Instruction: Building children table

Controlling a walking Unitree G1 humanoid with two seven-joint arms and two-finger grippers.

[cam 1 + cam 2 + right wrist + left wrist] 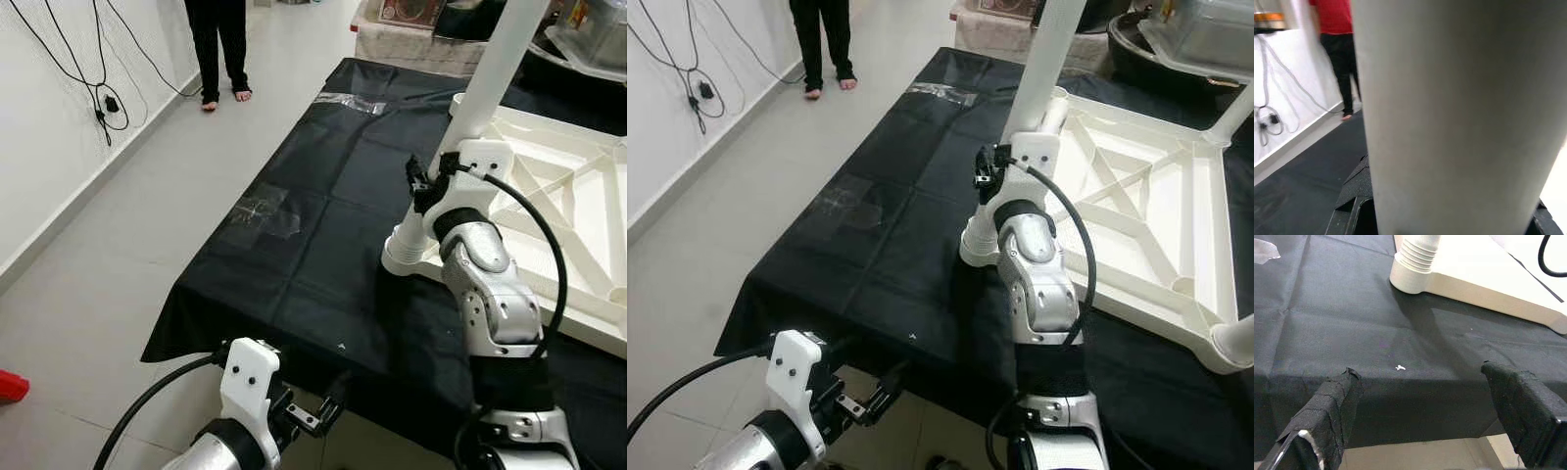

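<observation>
1. Right gripper (991,181) clamped round the tall white plastic table leg (490,73), low on it, just above the ribbed collar (407,257) seated in the near corner socket of the upturned white ribbed plastic tabletop (1136,211).
2. Risk: leg cross-threaded or only half seated; a slight lean visible, so further turning could jam it.
3. Risk: fingers slipping on the smooth round leg, losing torque.
4. Risk: tabletop sliding on the black cloth-covered bench (304,235), since nothing braces it beside the leg.
5. Left gripper (318,416) spread wide, holding nothing, low at the bench's near edge, well short of the leg; could snag the cloth hem if raised.
6. Person's legs (220,49) on the floor beyond the bench's far end, well apart from the leg.
</observation>
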